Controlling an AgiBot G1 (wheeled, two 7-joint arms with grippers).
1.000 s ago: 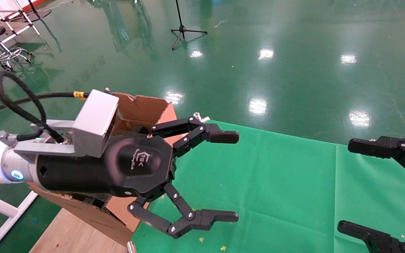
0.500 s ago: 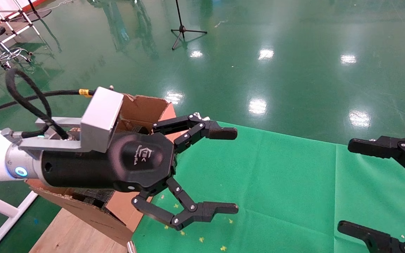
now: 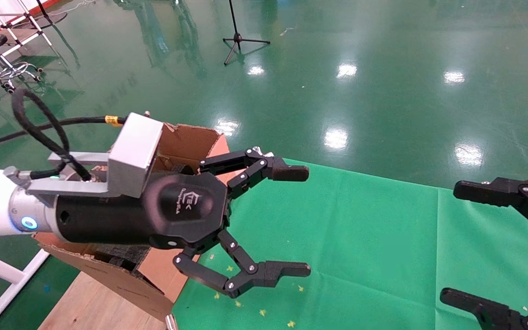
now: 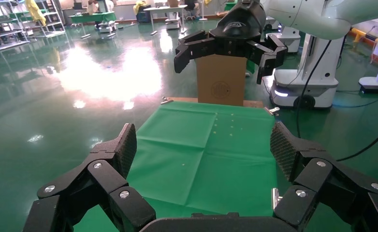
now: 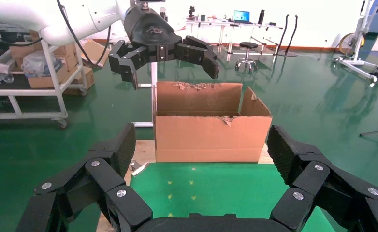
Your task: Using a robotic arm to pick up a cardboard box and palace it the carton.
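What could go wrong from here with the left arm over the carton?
1. The left gripper, open and empty, hangs just above the carton and its ragged flaps. Lowering it could snag a finger linkage on a torn edge.
2. The right gripper, also open, faces it across the green cloth. If both reach inward, they might collide.

Left gripper (image 3: 298,222): a pale logo with a short line of lettering beneath it sits on the rounded black housing in the head view; the characters are too small to read with certainty. Another cardboard box, at the right gripper's end: a round printed mark shows on its side in the left wrist view, illegible. No other text is readable.
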